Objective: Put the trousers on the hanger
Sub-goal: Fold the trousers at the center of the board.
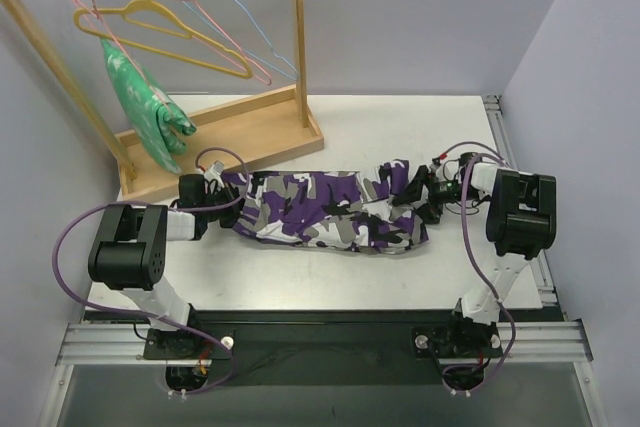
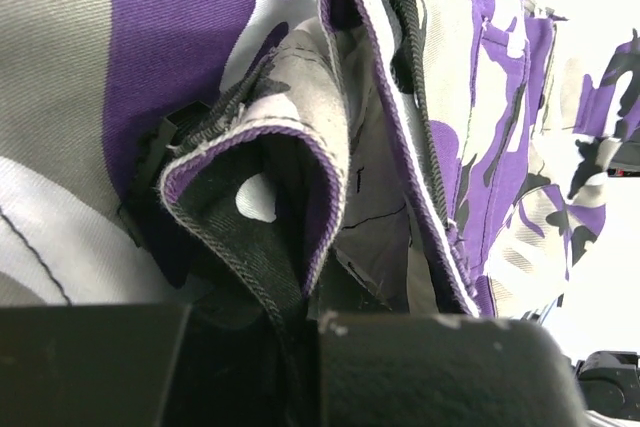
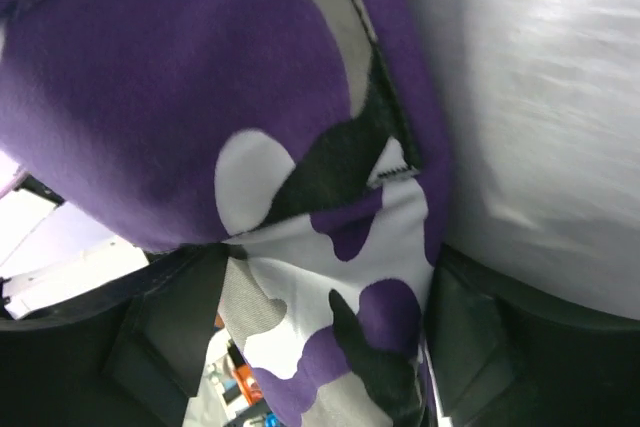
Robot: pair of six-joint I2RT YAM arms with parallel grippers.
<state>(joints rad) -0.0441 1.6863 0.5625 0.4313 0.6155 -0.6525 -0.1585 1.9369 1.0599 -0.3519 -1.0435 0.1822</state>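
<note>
The camouflage trousers point(image 1: 330, 212) lie stretched left to right across the middle of the table. My left gripper point(image 1: 215, 192) is at their left end, shut on a fold of the waistband point(image 2: 250, 217), which runs down between its dark fingers point(image 2: 440, 367). My right gripper point(image 1: 425, 197) is at the trousers' right end. Its jaws stand wide, one finger point(image 3: 170, 327) on each side of a bunch of cloth point(image 3: 330, 247) that fills the gap. The yellow hanger point(image 1: 170, 32) hangs on the wooden rail at the back left, away from both grippers.
A wooden rack point(image 1: 297, 37) stands on its tray base point(image 1: 250, 137) at the back left. A green-and-white garment point(image 1: 150, 112) hangs from it, beside pink hangers point(image 1: 245, 62) and a blue hanger point(image 1: 270, 42). Grey walls close in both sides.
</note>
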